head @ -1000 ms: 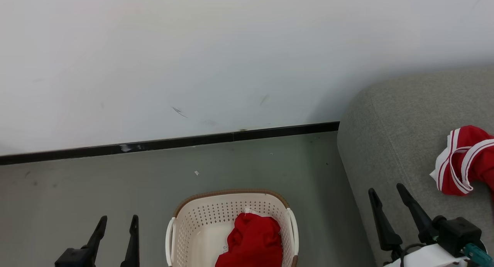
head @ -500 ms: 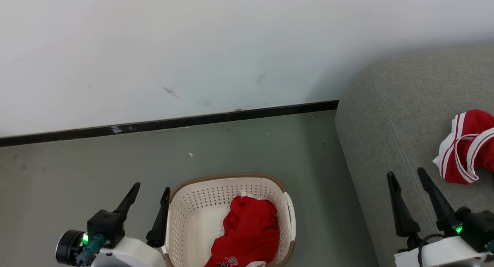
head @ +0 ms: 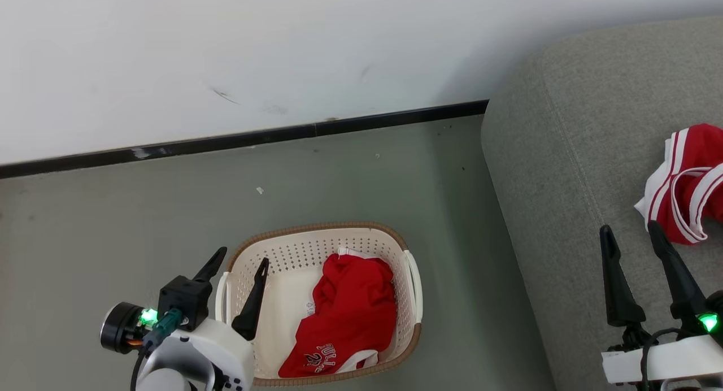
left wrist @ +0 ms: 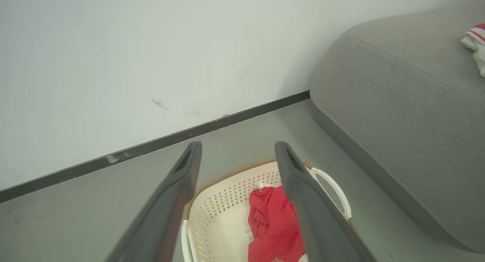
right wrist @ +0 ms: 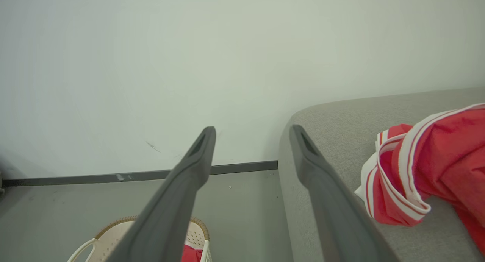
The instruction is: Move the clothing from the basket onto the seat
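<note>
Clothing (head: 700,153) on the seat (head: 565,153) is cropped at the edge.

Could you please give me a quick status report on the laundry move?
Both open, empty: left gripper at left rim of basket, right gripper over seat. Red jersey in basket; striped garment on seat. Nothing blocking the jersey.
</note>
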`<state>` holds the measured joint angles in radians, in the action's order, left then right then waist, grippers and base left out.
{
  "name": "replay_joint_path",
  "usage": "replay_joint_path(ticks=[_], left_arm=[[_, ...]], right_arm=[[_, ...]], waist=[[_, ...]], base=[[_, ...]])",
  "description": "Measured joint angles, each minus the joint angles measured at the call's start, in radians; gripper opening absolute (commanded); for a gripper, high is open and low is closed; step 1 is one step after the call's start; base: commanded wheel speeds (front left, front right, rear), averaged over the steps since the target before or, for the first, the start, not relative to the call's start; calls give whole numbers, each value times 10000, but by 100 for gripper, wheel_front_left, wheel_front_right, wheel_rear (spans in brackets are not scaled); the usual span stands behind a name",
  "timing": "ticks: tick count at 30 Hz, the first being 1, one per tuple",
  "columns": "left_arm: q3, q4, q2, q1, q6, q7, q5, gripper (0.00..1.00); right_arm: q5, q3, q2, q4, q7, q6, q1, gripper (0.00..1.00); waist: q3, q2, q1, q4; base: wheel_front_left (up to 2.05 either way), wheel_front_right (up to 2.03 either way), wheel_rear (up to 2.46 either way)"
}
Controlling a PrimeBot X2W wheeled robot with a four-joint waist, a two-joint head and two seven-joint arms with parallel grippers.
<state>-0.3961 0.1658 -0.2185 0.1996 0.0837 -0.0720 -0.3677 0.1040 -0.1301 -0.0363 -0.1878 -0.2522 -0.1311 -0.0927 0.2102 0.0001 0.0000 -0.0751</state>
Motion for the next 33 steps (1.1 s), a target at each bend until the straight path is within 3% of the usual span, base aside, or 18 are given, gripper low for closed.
replay_joint_path(ticks=[23, 33], left_arm=[[-1430, 2406, 650, 2397, -779, 506, 1083, 100], [-1536, 3599, 834, 3145, -867, 533, 1283, 100]], right_arm=[[209, 474, -10, -999, -29, 0, 2311, 100], [336, 516, -17, -1256, -29, 0, 3169, 100]], waist=[[2415, 0, 0, -728], [3444, 0, 0, -1064]], base=[[0, 0, 0], [0, 0, 0]])
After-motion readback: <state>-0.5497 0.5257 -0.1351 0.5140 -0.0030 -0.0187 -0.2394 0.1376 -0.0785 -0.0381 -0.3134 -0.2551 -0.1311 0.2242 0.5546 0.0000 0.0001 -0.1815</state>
